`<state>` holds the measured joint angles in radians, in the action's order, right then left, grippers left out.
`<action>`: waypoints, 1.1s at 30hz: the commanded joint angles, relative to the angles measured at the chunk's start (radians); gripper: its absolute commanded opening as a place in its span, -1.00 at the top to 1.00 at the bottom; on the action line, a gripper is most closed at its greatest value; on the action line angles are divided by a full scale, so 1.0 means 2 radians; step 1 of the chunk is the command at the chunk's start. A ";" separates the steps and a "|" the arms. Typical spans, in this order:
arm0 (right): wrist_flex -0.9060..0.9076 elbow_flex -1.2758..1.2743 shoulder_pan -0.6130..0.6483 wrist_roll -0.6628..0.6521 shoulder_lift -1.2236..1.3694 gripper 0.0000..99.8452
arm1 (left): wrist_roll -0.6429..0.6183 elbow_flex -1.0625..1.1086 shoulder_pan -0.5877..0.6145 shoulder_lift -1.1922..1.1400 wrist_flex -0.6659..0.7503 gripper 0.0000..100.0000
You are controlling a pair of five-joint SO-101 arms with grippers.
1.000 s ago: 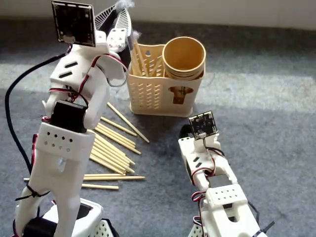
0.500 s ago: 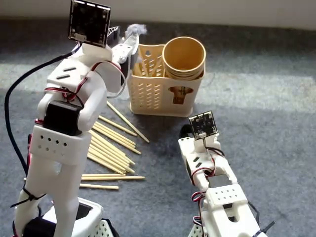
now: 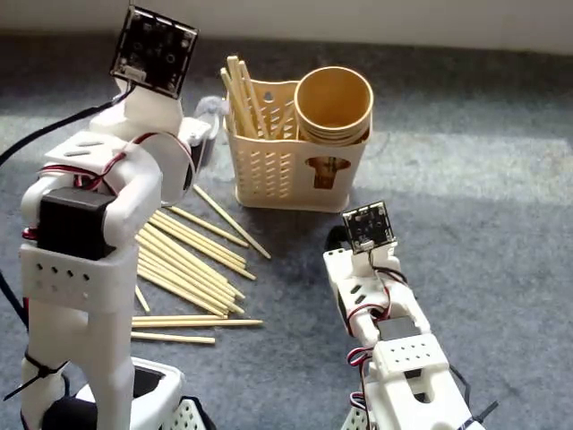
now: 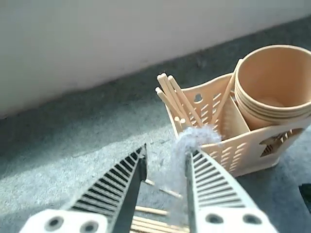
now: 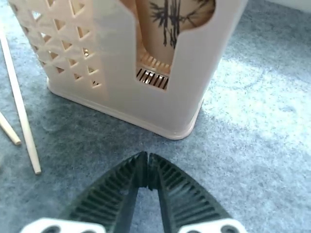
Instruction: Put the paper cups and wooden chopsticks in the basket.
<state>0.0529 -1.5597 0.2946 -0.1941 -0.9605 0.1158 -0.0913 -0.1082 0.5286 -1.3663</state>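
Observation:
A cream basket (image 3: pixel 269 170) stands on the grey carpet. Stacked paper cups (image 3: pixel 333 100) fill its right compartment, and several wooden chopsticks (image 3: pixel 238 85) stand upright in its left one. Many more loose chopsticks (image 3: pixel 192 260) lie on the carpet beside the left arm. My left gripper (image 4: pixel 165 156) is open and holds nothing, hanging just short of the basket (image 4: pixel 243 145); a tuft of grey lint (image 4: pixel 187 143) clings to one fingertip. My right gripper (image 5: pixel 146 164) is shut and holds nothing, low over the carpet in front of the basket (image 5: pixel 112 63).
The left arm's body (image 3: pixel 98 206) rises over the loose chopstick pile. The right arm (image 3: pixel 376 287) lies low in front of the basket. Two chopstick ends (image 5: pixel 19 107) lie on the carpet near the basket's corner. A pale wall (image 4: pixel 121 34) runs behind.
My left gripper has drawn back from over the basket's left compartment and come down to the left. The chopsticks now stand free in the basket. The right arm has not moved.

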 commanded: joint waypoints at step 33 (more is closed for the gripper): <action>0.000 0.005 0.002 -0.005 -0.010 0.95 | 0.232 0.267 0.003 0.036 -0.166 0.92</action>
<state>0.0529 -1.5597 0.2946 -0.1941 -0.9605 0.5547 0.3997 -0.1082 0.5378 -1.7116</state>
